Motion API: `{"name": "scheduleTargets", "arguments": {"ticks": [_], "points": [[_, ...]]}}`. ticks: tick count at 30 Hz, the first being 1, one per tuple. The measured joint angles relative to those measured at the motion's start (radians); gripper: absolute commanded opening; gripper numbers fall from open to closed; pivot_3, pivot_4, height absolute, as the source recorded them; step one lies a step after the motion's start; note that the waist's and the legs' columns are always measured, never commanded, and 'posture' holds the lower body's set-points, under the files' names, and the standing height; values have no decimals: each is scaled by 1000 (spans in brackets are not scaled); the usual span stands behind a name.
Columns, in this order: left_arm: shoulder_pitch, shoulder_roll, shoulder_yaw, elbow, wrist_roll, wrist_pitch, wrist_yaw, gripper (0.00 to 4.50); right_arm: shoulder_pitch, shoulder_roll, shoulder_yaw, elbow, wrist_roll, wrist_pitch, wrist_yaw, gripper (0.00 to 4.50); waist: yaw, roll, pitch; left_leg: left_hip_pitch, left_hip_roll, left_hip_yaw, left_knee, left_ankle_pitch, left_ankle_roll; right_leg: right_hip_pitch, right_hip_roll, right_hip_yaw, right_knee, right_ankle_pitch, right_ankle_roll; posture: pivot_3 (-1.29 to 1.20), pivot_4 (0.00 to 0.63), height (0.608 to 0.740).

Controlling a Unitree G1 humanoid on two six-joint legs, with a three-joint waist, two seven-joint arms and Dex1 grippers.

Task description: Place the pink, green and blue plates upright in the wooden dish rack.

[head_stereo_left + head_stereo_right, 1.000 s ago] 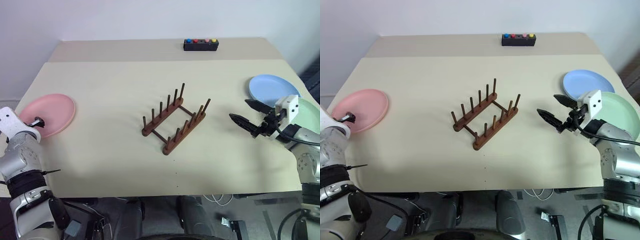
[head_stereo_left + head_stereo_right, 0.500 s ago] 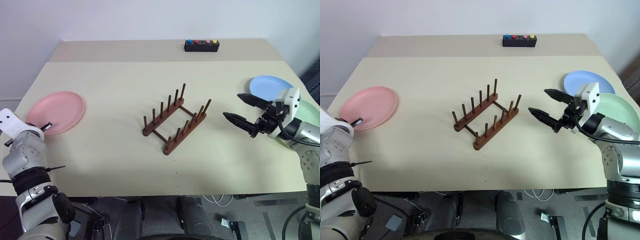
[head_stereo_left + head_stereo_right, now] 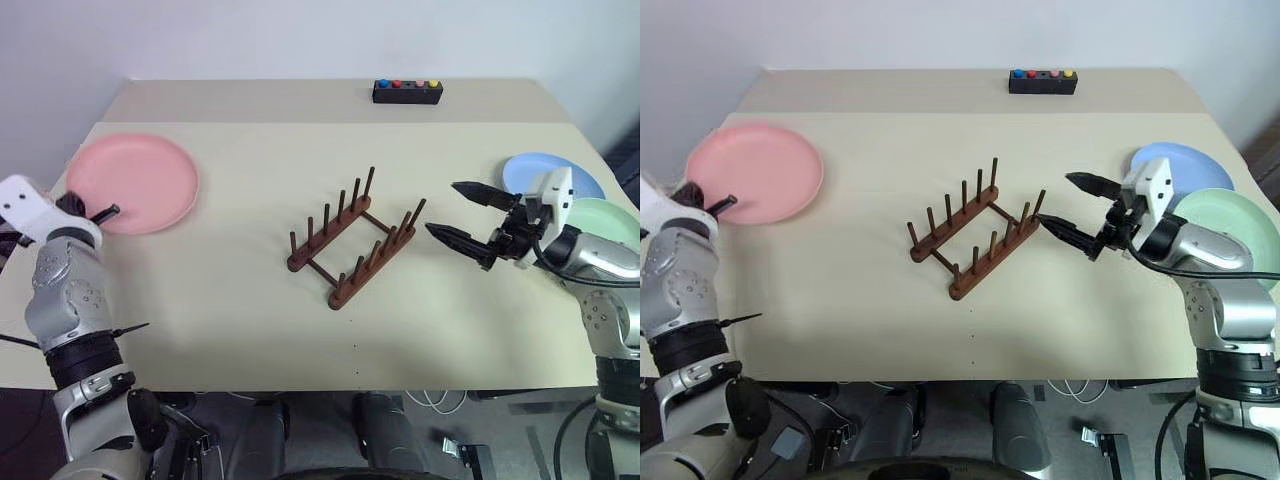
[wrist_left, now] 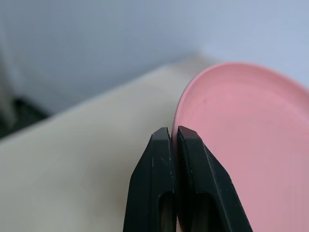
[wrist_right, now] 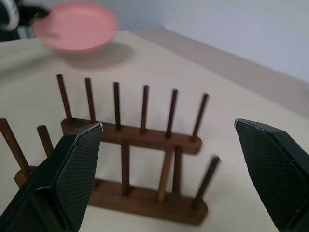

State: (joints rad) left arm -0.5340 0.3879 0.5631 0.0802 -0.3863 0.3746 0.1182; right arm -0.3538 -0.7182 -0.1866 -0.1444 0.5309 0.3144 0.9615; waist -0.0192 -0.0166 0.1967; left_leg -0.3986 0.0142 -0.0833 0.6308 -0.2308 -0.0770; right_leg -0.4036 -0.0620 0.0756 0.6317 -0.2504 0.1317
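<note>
Left claw (image 3: 100, 212) is clamped on the near rim of the pink plate (image 3: 135, 182), held clear of the worktop (image 3: 230, 300) at far left, with the dish rack (image 3: 352, 240) well to its right, beside the open, empty right claw (image 3: 462, 215).

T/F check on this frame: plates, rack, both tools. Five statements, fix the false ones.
1. The left tool is shut on the pink plate's rim. True.
2. The right tool holds the blue plate. False: it is open with nothing in it, beside the wooden dish rack.
3. The rack holds no plates. True.
4. The green plate stands in the rack. False: it lies on the table by the blue plate.
5. The button box touches the rack. False: it sits apart, at the far edge.
</note>
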Motion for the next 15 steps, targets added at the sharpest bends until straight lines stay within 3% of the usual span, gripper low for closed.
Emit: {"name": "scheduleTargets", "arguments": {"ticks": [9, 15], "points": [[-178, -106, -269, -159, 84, -27, -5, 32, -222, 103, 242, -55, -230, -113, -86, 4500, 4, 0, 0, -4, 0, -1, 0, 0, 0, -3, 0, 0, -1, 0, 1, 0, 150, 730], [-226, -184, -407, -238, 134, 15, -2, 32, -304, 107, 402, 26, -533, -337, -151, 4500, 2, 0, 0, -5, 0, -1, 0, 0, 0, -4, 0, 0, -1, 0, 1, 0, 150, 730]]}}
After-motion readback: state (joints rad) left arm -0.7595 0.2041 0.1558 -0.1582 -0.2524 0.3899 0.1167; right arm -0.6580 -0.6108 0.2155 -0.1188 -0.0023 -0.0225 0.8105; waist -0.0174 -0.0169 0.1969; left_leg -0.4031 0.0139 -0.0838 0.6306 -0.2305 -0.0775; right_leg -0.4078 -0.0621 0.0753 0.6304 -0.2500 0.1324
